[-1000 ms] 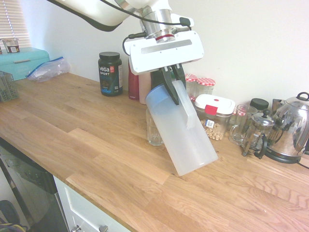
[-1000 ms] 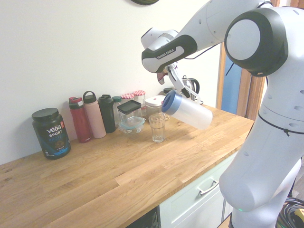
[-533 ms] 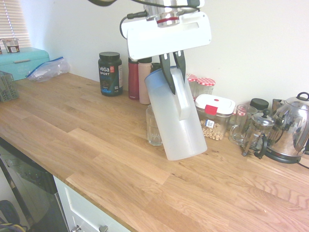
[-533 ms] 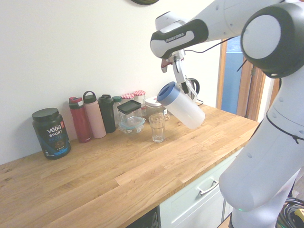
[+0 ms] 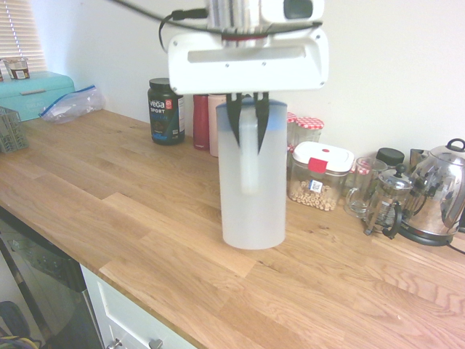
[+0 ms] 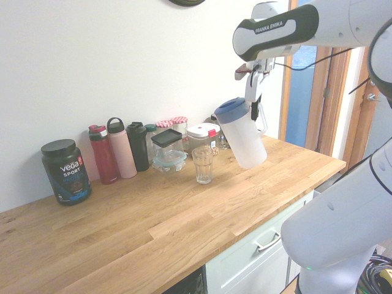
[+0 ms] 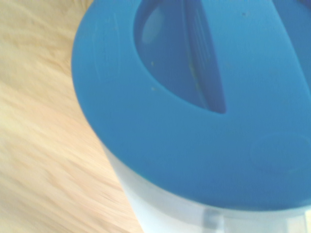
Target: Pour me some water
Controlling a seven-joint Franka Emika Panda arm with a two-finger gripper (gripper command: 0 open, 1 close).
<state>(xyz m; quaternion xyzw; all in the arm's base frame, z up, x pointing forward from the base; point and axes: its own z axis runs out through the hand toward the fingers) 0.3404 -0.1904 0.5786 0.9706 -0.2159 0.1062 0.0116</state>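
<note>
The tall frosted-white jug [image 5: 253, 174] with a blue lid [image 7: 194, 107] hangs nearly upright, low over the wooden counter [image 5: 109, 211]. I cannot tell whether its base touches the wood. My gripper [image 5: 247, 125] is shut on the jug's side handle from above, and the same grip shows at the gripper [image 6: 254, 101] in the second exterior view. The water does not show through the frosted wall. A clear drinking glass [image 6: 203, 164] stands just left of the jug [image 6: 243, 136] in the second exterior view. In the first exterior view the jug hides this glass.
Along the wall stand a dark Vega tub [image 5: 166, 110], red [image 6: 103, 154], pink [image 6: 122, 149] and dark [image 6: 137, 146] bottles, jars, a white-lidded container [image 5: 322, 177], a glass mug [image 5: 360, 187], a French press [image 5: 387, 203] and a steel kettle [image 5: 439, 193]. A teal box [image 5: 33, 91] sits far left.
The jug has swung from a steep tilt over the glass back to nearly upright. The gripper has carried it away from the glass, still shut on the handle.
</note>
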